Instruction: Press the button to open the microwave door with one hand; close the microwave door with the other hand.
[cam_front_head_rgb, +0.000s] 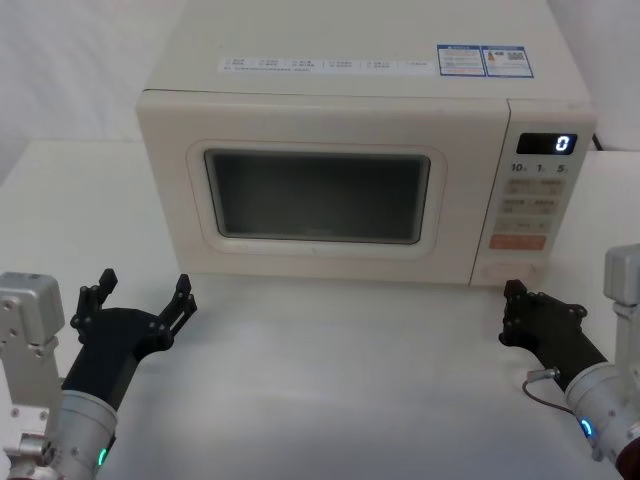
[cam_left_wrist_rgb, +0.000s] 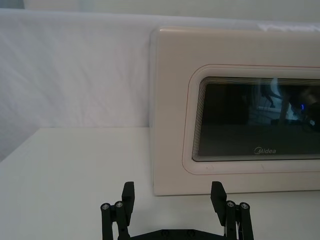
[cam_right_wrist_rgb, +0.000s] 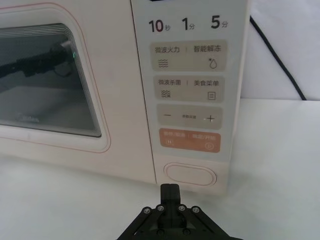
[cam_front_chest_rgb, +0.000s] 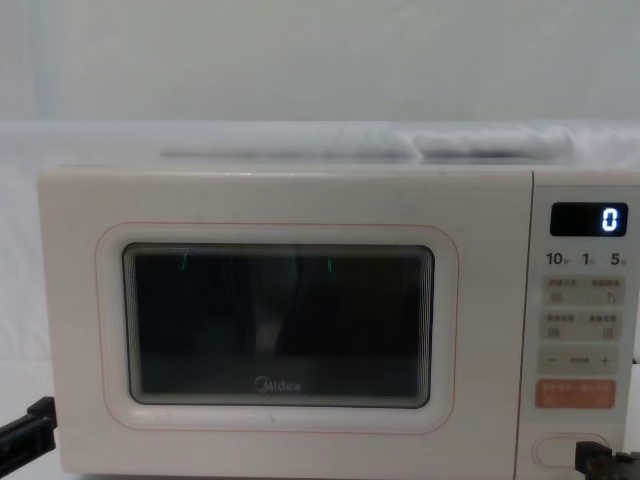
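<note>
Right wrist view: my right tool (cam_right_wrist_rgb: 171, 192), pinched narrow, hangs just before the button (cam_right_wrist_rgb: 189, 175); my left tool (cam_front_head_rgb: 143, 300) spreads wide facing the shut microwave door (cam_front_head_rgb: 318, 195).

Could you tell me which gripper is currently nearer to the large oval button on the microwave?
The right gripper is nearer: jaws shut, just before the button. The left gripper hovers open before the microwave door's far left corner.
</note>
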